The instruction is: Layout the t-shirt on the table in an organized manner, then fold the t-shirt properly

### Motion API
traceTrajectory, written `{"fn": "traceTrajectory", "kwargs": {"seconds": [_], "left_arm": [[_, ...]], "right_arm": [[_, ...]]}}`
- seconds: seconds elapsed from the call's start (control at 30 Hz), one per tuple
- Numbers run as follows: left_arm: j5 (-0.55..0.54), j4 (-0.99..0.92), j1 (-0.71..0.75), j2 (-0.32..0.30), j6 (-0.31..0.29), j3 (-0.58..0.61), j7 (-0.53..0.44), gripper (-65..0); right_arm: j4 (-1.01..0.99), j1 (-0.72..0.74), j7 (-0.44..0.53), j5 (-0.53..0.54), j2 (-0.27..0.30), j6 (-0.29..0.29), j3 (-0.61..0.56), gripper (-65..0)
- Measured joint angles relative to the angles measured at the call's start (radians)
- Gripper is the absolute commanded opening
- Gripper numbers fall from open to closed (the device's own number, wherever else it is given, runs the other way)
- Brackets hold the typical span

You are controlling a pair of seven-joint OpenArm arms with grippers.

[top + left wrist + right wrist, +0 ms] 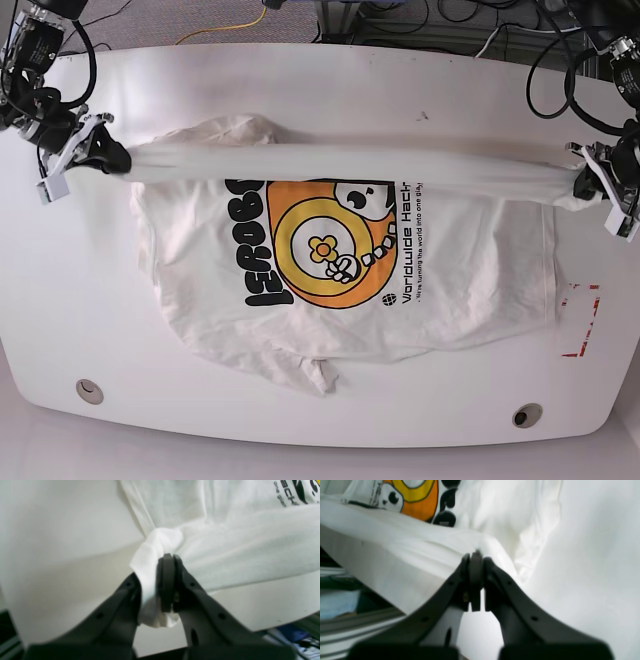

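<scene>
Both my grippers clamp the top edge of the shirt, pulled taut across the table.

My left gripper point(168, 557) is closed on a bunched wad of the white cotton t-shirt point(340, 290) with its large orange, yellow and black cartoon print and black lettering; in my left wrist view cloth spills out beside the pinched black pads. My right gripper point(475, 555) is pressed together too, nipping a thin fold of the same fabric at its tips. From the base view, the held edge runs as a straight, rolled band between my two arms, while the rest of the shirt lies print-up and somewhat wrinkled on the large white glossy table point(300, 425), between its two round grommet holes point(89, 390) and the far edge. Small red tape marks point(582, 320) sit just beside the shirt's side nearest my left arm.
</scene>
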Motion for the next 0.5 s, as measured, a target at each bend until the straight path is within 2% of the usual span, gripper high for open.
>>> {"fn": "traceTrajectory", "kwargs": {"seconds": [0.2,0.43,0.5], "left_arm": [[0.058,-0.013,-0.061,0.026,-0.002,0.036,-0.005,-65.0],[0.111,-0.132,-0.129,0.038,-0.001,0.043,-0.01,-65.0],[0.114,-0.169,-0.13,0.039,-0.005,0.044,-0.037,-65.0]], "right_arm": [[-0.021,0.068,-0.005,-0.037,-0.015,0.0,-0.002,-65.0],[-0.145,0.163,-0.006,-0.091,-0.04,-0.001,-0.004,-65.0],[-0.161,0.179,-0.014,-0.098,-0.041,0.0,-0.005,-65.0]]}}
